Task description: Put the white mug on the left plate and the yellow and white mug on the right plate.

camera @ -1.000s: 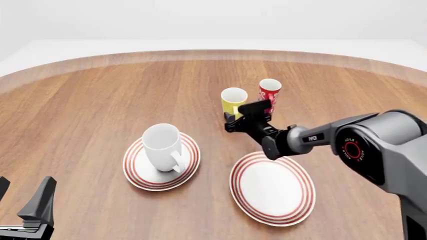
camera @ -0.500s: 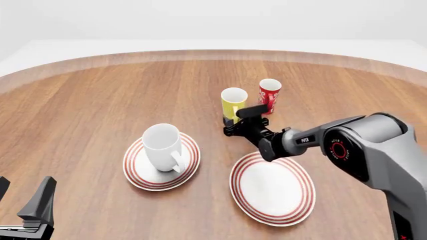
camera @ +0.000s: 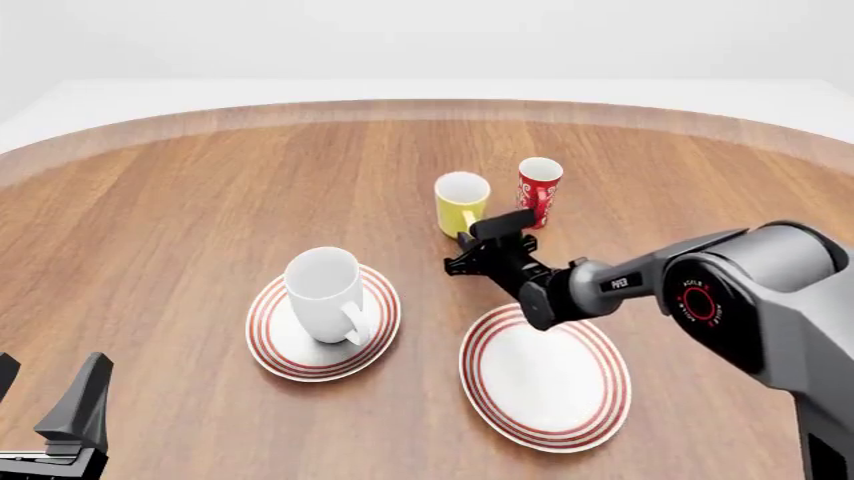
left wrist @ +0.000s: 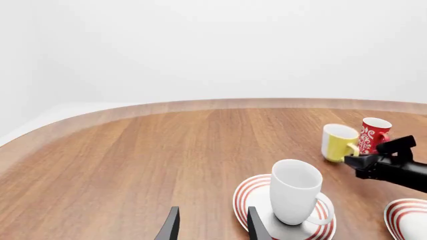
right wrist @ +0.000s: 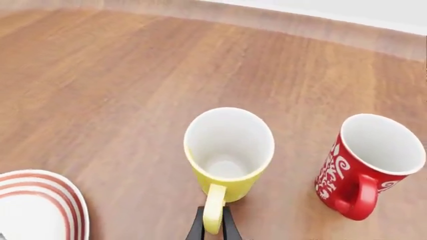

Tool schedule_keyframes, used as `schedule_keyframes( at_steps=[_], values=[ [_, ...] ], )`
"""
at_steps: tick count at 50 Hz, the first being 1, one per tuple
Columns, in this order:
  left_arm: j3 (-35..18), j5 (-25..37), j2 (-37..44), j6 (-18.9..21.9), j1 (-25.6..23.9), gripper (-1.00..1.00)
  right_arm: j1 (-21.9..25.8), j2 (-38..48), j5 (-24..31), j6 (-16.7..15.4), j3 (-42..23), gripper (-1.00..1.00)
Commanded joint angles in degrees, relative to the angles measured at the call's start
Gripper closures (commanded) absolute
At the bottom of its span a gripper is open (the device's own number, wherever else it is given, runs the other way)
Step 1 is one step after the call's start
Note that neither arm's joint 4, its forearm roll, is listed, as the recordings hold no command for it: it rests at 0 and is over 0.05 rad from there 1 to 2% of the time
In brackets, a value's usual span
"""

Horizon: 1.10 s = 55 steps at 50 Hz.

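I can't read the small white lettering on my right arm's forearm. My left gripper (camera: 54, 415) idles at the table's (camera: 200, 200) near-left edge, its fingers spread and holding nothing. The white mug (camera: 327, 293) stands upright on the left plate (camera: 274, 350). At its 1 o'clock, the yellow and white mug (camera: 461, 203) stands upright on bare wood, my right gripper (camera: 482, 240) pinching its handle. The red cup (camera: 539, 190) stands just beside it at 3 o'clock. The right plate (camera: 545, 375) sits at 5 o'clock of the yellow mug.

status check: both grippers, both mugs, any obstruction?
Left gripper open, idle near table edge. Right gripper pinching small yellow and white mug by handle. Large white mug on left red-ringed plate. Slim red cup close beside.
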Motion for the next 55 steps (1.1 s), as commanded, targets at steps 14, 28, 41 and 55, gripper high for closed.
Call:
schedule_keyframes(
  at_steps=[14, 28, 41, 55],
  values=[
    [0.0, 0.0, 0.0, 0.0, 0.0, -1.0, 1.73, -10.34, -4.79, -2.2, 11.79, 1.0],
    [0.0, 0.0, 0.0, 0.0, 0.0, -1.0, 2.33, -14.79, -7.49, -3.32, 17.91, 1.0],
    [0.0, 0.0, 0.0, 0.0, 0.0, -1.0, 1.88, -20.46, -11.7, -3.95, 26.66, 1.0],
    [0.0, 0.0, 0.0, 0.0, 0.0, -1.0, 1.79, -27.01, -14.09, -5.26, 34.92, 1.0]
  ],
)
